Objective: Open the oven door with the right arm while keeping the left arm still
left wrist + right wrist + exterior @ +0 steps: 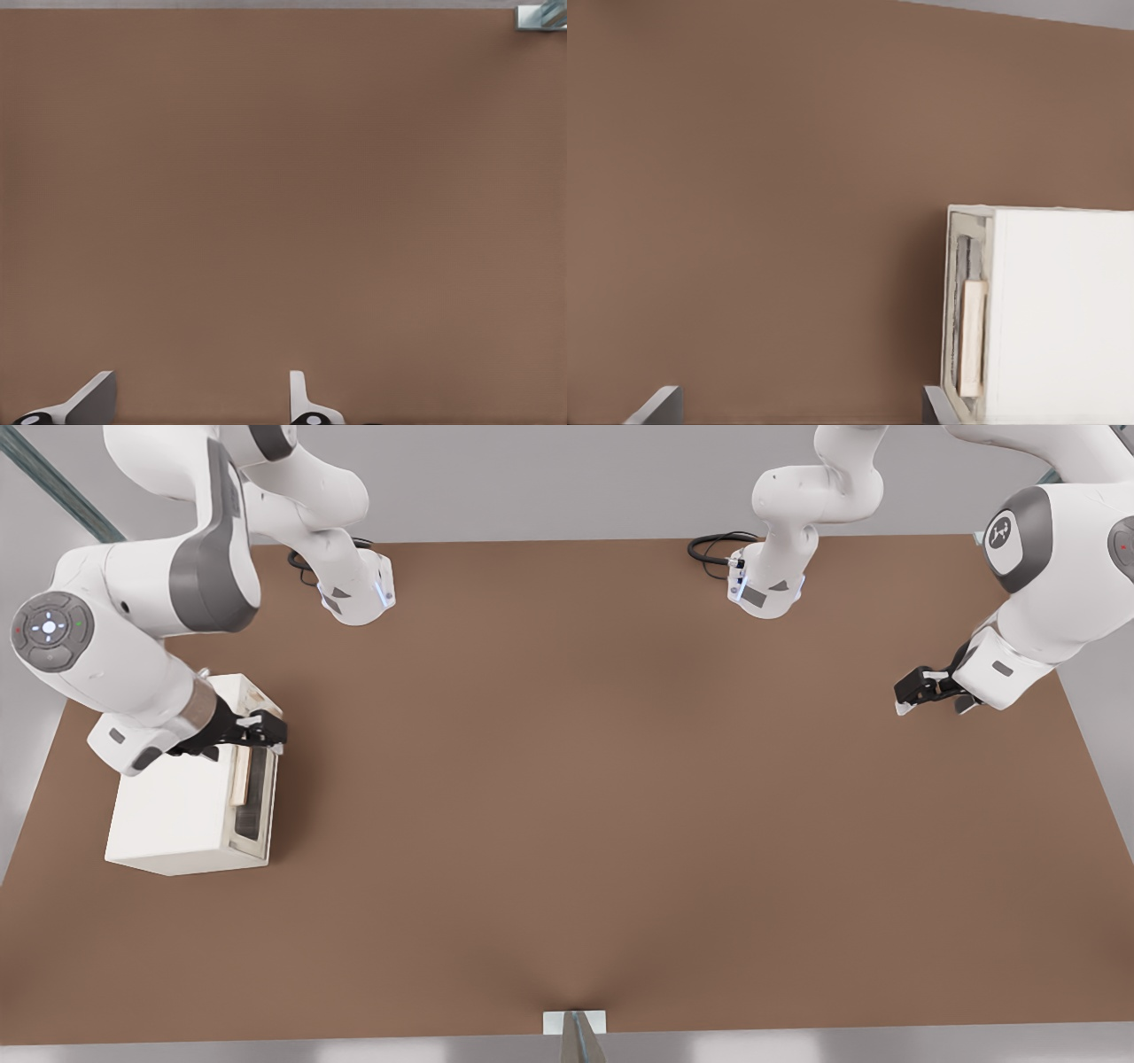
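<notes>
Cream-white and boxy, the oven (190, 806) sits near the front view's left edge of the brown surface (585, 806), its door (255, 797) facing the open middle, shut flat against the body. I have the right arm (133, 629) reaching over the oven's top, so the tool (273, 737) hangs at the upper corner of the door face, just above the far end of the tan bar handle (239, 775). The right wrist view explains the pose: the camera looks down past the front edge, with the handle (972, 336) standing proud of the dark glass, and the two fingertips (656, 405) spread wide, one off over bare surface, the other close beside the door frame. Nothing lies between them, so the tool is open and empty. I judge this an approach stance: coming from above keeps the wrist clear of the box, while the wide spread leaves room to straddle the bar. The handle is not yet gripped, and the door is not yet pulled.
</notes>
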Available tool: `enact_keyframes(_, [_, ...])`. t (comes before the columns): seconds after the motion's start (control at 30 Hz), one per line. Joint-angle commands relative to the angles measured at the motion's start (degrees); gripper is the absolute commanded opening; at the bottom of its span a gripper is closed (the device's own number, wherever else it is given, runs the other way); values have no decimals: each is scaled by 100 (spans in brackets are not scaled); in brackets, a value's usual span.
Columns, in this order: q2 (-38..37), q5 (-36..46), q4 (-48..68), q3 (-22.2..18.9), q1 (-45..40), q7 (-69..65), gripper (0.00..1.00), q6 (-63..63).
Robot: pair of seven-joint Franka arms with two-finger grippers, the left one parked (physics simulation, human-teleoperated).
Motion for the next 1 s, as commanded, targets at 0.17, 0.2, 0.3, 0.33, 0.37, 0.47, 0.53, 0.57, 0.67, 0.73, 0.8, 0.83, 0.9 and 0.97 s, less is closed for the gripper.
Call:
enact_keyframes(0.17, [604, -1232, 321, 61, 309, -1874, 0, -462])
enact_keyframes(0.2, [920, -2331, 418, 44, 819, -2051, 0, -805])
enact_keyframes(0.3, [2001, -5039, 303, 35, 1505, -531, 0, -1966])
enact_keyframes(0.33, [2361, -5566, 303, 9, 1496, -398, 0, -1949])
enact_keyframes(0.37, [2257, -5830, -81, 9, 1461, 83, 0, -1572])
enact_keyframes(0.47, [1835, -5734, -1375, -114, 1364, 2782, 0, -384])
enact_keyframes(0.53, [1958, -4890, -1446, -202, 1382, 3354, 0, -384])
enact_keyframes(0.57, [2028, -4890, -1463, -202, 1382, 3758, 0, -384])
enact_keyframes(0.67, [1844, -4705, -2130, -229, 1338, 4277, 0, -402])
enact_keyframes(0.73, [1659, -4758, -2623, -430, 1268, 4567, 0, 54])
enact_keyframes(0.8, [1633, -4775, -2746, -580, 1268, 4550, 0, 477])
enact_keyframes(0.83, [1571, -4801, -2746, -580, 1268, 4541, 0, 451])
enact_keyframes(0.9, [1571, -4986, -2746, -589, 1268, 4637, 0, 539])
enact_keyframes(0.97, [1580, -5065, -2816, -589, 1268, 4646, 0, 547])
